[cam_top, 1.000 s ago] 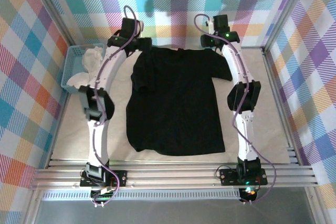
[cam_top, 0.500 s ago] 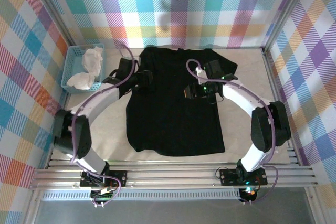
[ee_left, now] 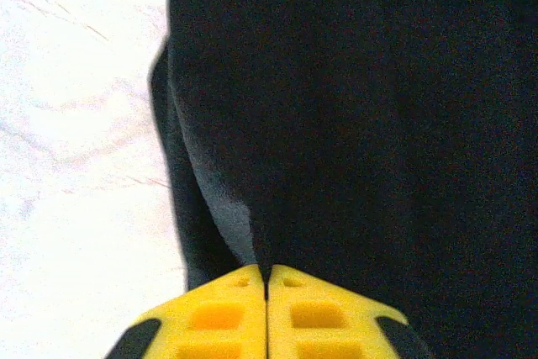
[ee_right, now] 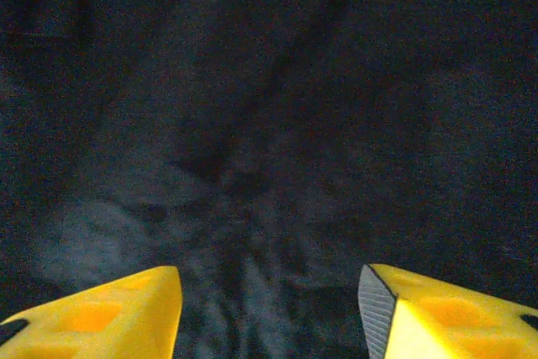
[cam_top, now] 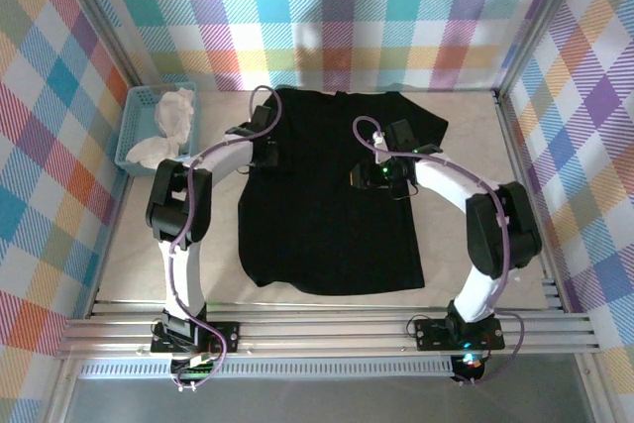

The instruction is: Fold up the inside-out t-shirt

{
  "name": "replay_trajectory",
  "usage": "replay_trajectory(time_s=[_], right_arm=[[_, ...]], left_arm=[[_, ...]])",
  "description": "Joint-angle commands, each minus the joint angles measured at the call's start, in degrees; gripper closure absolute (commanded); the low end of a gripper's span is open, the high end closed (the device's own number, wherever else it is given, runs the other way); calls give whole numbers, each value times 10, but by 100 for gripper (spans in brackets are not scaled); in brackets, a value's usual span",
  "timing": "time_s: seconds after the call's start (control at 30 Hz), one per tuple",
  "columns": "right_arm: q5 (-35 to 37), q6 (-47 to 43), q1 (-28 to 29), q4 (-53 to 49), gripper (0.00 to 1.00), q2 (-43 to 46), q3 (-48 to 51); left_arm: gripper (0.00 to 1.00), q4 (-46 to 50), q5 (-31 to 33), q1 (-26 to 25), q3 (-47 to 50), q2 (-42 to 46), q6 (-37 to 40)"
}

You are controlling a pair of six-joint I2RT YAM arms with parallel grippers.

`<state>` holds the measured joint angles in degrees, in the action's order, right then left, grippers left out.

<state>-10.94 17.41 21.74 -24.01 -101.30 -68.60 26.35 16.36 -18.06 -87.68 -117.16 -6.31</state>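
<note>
Flat on the tabletop [cam_top: 129,245], centre: t-shirt [cam_top: 327,215], collar toward the far side. Basket [cam_top: 127,131] at the far left corner, apart from the t-shirt; cloth [cam_top: 170,121] inside it. Left claw [cam_top: 265,154] at the t-shirt's left edge. Right claw [cam_top: 371,177] over its right half.

light-blue basket [cam_top: 129,136] far left on table [cam_top: 134,245], crumpled white cloth [cam_top: 170,121] inside.
</note>
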Motion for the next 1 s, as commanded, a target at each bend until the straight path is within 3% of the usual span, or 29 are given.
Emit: replay_trajectory(time_s=[0.0, 0.17, 0.3, 0.33, 0.4, 0.5, 0.57, 0.77, 0.87, 0.97], right_arm=[[88, 32, -7, -65, 45, -44, -26], [77, 44, -25, -100, 49, -87, -44], [80, 44, -27, -99, 51, -91, -46], [80, 43, -27, -100, 51, -91, -48], [80, 37, -26, -105, 52, -92, -53], [79, 32, -26, -107, 51, -90, -59], [80, 29, -27, -107, 50, -86, -62], [75, 23, -26, -85, 47, -24, -33], [37, 22, -26, -76, 44, 23, -2], [-12, 19, -27, -61, 41, 65, 42]], left_arm=[[100, 13, 29, 42, -24, 29, -3], [100, -51, 55, 122, -5, 76, -43], [96, -18, 80, 174, -53, 34, -50], [92, -6, 82, 180, -67, 23, -51], [72, 13, 77, 188, -85, 15, -55], [48, -7, 33, 189, -56, 44, -66], [41, -31, -14, 186, -23, 73, -75], [35, -116, -165, 126, 126, 188, -102], [35, -201, -239, 51, 248, 272, -103], [30, -251, -269, -38, 345, 342, -82]])
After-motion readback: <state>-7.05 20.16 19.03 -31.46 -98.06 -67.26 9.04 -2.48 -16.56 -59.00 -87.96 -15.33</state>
